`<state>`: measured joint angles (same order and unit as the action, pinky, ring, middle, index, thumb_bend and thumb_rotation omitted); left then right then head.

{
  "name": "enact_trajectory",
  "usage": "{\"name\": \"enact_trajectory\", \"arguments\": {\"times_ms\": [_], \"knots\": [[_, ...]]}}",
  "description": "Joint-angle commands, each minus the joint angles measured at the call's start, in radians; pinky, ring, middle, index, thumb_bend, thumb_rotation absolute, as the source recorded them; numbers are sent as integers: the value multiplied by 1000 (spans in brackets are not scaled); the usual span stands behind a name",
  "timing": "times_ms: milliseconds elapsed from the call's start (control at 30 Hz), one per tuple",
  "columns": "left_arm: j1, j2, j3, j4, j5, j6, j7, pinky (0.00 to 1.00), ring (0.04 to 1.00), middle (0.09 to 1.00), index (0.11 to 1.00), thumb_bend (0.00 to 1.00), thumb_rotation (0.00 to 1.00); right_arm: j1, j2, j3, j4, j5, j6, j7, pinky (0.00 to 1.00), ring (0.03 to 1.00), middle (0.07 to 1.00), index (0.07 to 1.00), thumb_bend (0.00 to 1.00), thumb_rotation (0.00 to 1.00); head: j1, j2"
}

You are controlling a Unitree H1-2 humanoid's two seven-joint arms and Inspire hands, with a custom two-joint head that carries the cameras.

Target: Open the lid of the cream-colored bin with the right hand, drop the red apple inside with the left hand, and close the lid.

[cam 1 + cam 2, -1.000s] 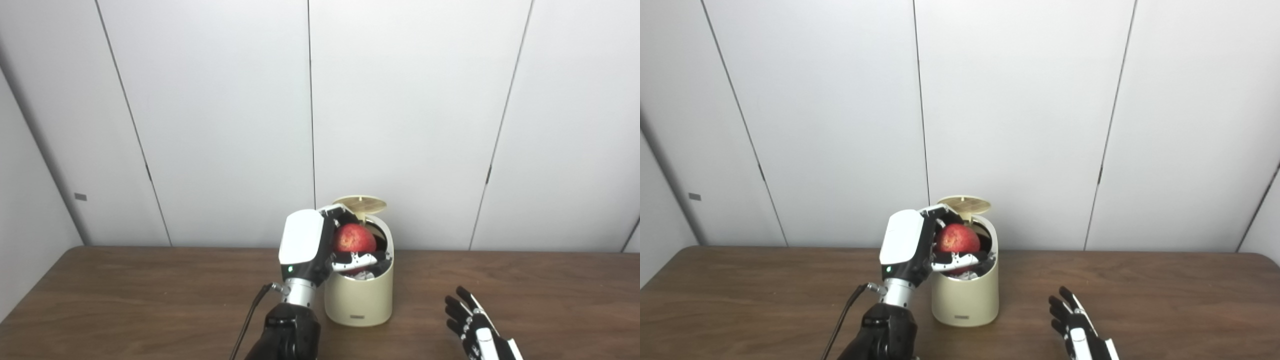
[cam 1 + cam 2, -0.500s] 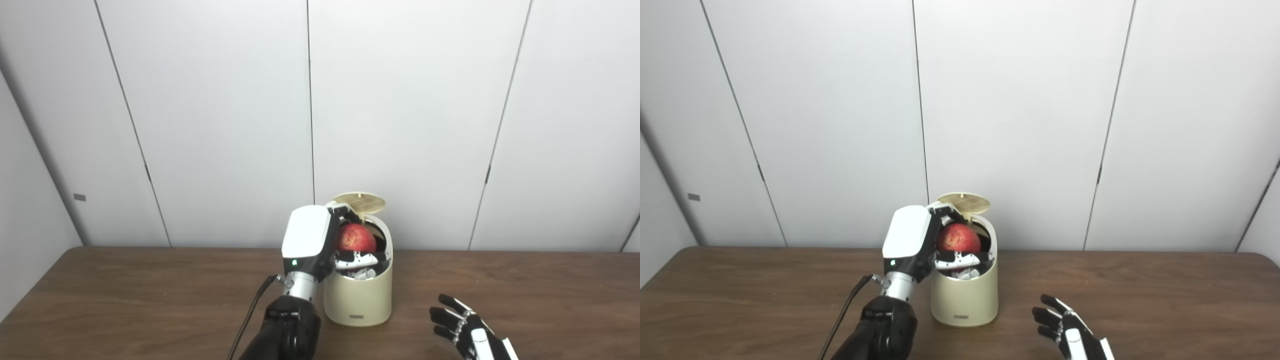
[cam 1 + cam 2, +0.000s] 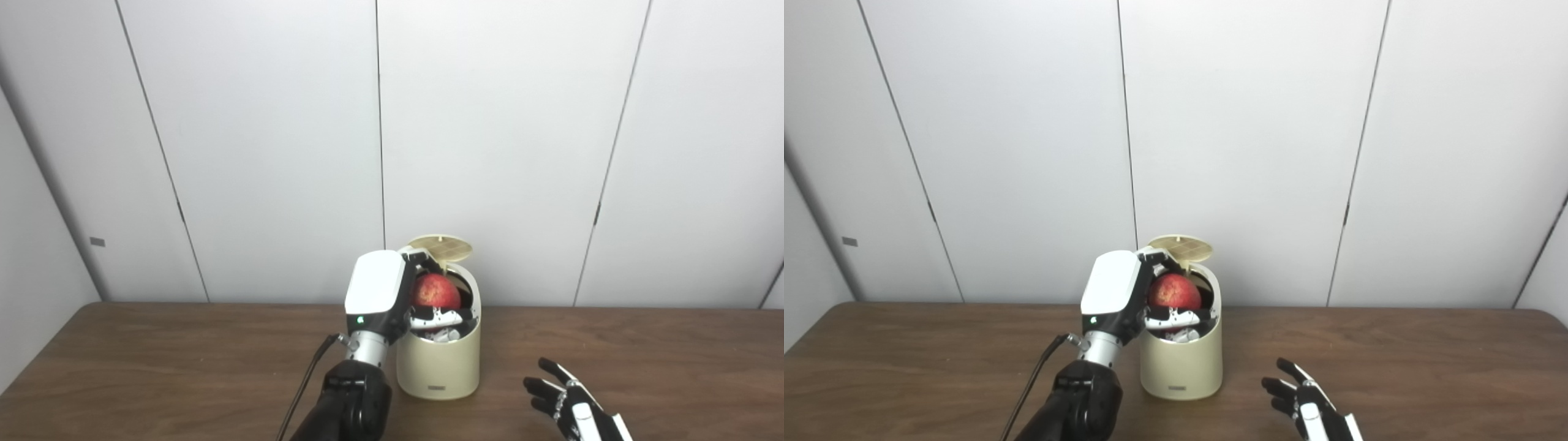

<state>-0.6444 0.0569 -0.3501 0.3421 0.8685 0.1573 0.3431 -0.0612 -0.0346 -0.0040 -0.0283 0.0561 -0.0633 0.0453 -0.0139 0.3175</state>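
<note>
Left hand (image 3: pixel 392 294) grips the red apple (image 3: pixel 435 291) right over the cream bin (image 3: pixel 438 361), lid (image 3: pixel 441 247) flipped up, ready to drop. Right hand (image 3: pixel 569 404) waits spread, empty, by the tabletop (image 3: pixel 153 367).

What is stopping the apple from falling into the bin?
Only the left hand itself: its fingers are wrapped around the apple, holding it in the bin's mouth. The lid is flipped up at the back, out of the way. Something white shows inside beneath the apple; I cannot tell what.
</note>
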Motion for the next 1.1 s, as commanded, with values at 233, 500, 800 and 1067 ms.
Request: {"name": "enact_trajectory", "arguments": {"times_ms": [233, 500, 800, 1067], "knots": [[-10, 15, -2, 16, 5, 35, -32, 555, 645, 659, 492, 523, 49, 6, 2, -7, 32, 15, -22, 3, 800, 811, 739, 912, 463, 867, -1, -2], [-10, 17, -7, 17, 2, 50, -55, 553, 649, 675, 629, 949, 1, 2, 8, -12, 44, 28, -22, 1, 810, 823, 749, 941, 520, 820, -1, -5], [-6, 11, -8, 8, 7, 58, -51, 574, 672, 710, 706, 967, 0, 3, 6, -15, 44, 34, -19, 3, 811, 824, 751, 944, 538, 812, -1, -3], [-3, 9, -7, 2, 8, 55, -44, 568, 667, 703, 694, 958, 0, 5, 7, -18, 42, 27, -21, -5, 794, 815, 764, 947, 501, 799, 0, -1]]}}
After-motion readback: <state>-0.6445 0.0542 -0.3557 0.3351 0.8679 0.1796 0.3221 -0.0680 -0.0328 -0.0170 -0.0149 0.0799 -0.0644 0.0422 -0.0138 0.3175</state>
